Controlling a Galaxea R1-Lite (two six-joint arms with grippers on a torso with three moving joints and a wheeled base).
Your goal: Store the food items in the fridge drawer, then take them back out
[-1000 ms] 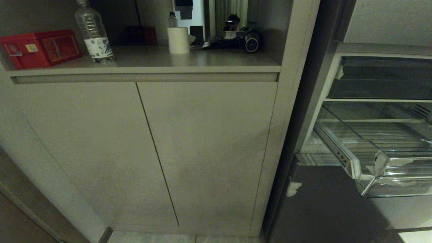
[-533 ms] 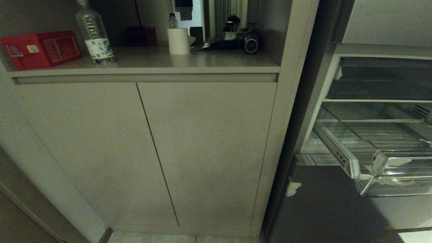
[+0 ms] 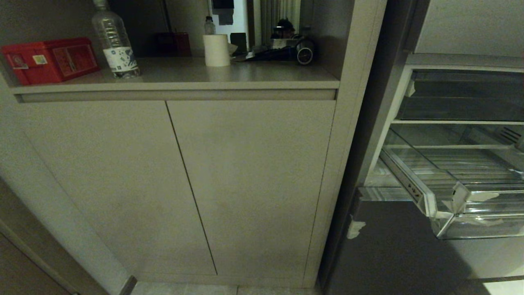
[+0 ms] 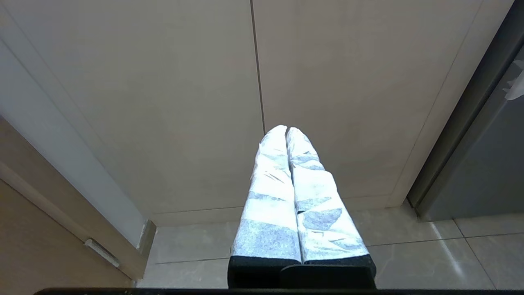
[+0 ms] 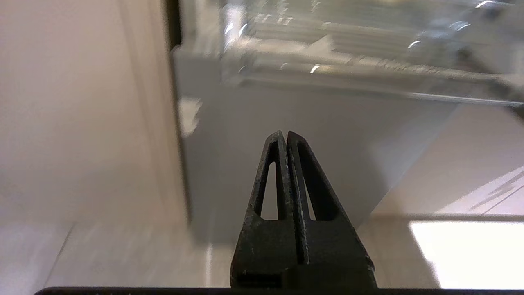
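Fridge drawer (image 3: 470, 192): clear plastic, ribbed floor, pulled out of the open fridge (image 3: 462, 94) at the right of the head view; white tape scraps on its angled front lip; nothing seen inside it. Also shows, blurred, in the right wrist view (image 5: 348, 53).

Food items: in no view.

Left tool (image 4: 286, 130): fingers wrapped in white tape, closed tip to tip, holding nothing; low before the cabinet doors (image 4: 254, 82), above the tiled floor (image 4: 409, 254).

Right tool (image 5: 285, 133): black fingers pressed together, holding nothing; low, pointed at the grey fridge front (image 5: 286, 110) beneath the drawer, well apart from it.

Neither arm shows in the head view.

Counter (image 3: 229, 73), above the two cabinet doors, left to right:
- red box (image 3: 49, 59), at the left end;
- water bottle (image 3: 114, 41), upright, just beside the box;
- white roll (image 3: 216, 49), upright, near the middle;
- small bottle (image 3: 209, 25), behind the roll;
- dark clutter (image 3: 286, 51), at the back right, too dim to tell apart.
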